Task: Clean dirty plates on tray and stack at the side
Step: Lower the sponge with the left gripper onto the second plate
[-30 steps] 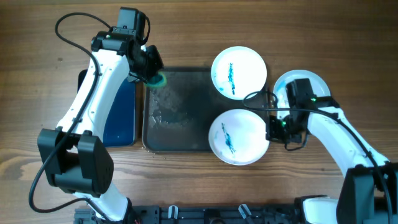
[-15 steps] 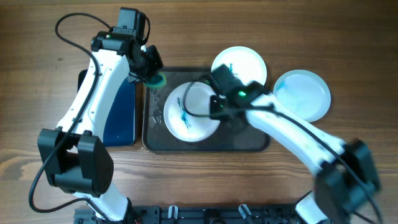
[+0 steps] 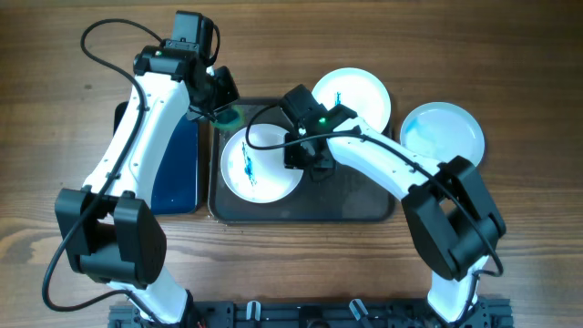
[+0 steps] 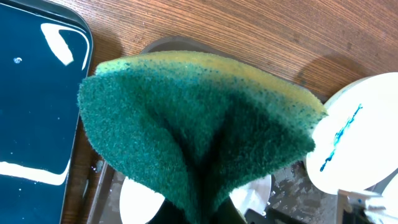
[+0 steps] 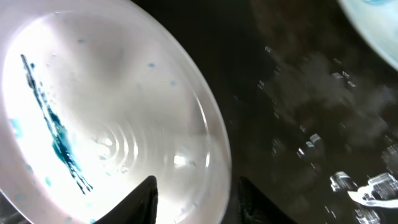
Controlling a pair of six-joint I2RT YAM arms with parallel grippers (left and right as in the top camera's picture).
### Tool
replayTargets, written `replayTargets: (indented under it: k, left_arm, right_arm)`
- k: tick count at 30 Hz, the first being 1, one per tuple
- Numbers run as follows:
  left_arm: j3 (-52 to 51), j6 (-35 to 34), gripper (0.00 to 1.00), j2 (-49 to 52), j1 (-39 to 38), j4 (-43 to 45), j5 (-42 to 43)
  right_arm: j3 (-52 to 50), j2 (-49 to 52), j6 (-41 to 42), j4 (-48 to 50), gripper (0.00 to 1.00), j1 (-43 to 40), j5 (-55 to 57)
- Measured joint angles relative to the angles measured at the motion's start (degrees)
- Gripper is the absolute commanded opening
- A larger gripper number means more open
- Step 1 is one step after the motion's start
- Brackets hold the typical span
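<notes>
Green-and-yellow sponge (image 4: 199, 130) sits pinched in the left claw (image 3: 223, 111). The right claw (image 5: 196, 199) straddles the rim of a dirty plate (image 3: 255, 169) on the tray (image 3: 355, 199); a second dirty plate (image 3: 357, 91) lies beside that claw's wrist.

Three round white plates, two blue-streaked plates (image 3: 260, 164) (image 3: 355, 96), one unstreaked plate (image 3: 442, 137), two trays, dark grey tray (image 3: 355, 199) and blue tray (image 3: 178, 173), one green sponge (image 4: 186, 143).

Bright, even light from above; glare on the wet plate (image 5: 118, 112), right wrist view blurred.
</notes>
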Motion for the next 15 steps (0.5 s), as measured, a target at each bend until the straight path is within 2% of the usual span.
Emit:
replayTargets:
  k: [3, 6, 15]
  left_arm:
    - [0.0, -1.25, 0.04, 0.0, 0.0, 0.04, 0.0]
    - [-0.52, -2.16, 0.04, 0.0, 0.0, 0.55, 0.0]
    - [-1.42, -4.94, 0.04, 0.0, 0.0, 0.87, 0.0]
  right_arm:
    - [-0.02, 1.2, -3.04, 2.45, 0.41, -1.79, -2.36]
    - [0.13, 1.64, -6.67, 7.3, 0.27, -2.67, -3.08]
    - [0.2, 2.51, -10.1, 8.76, 0.26, -2.73, -3.13]
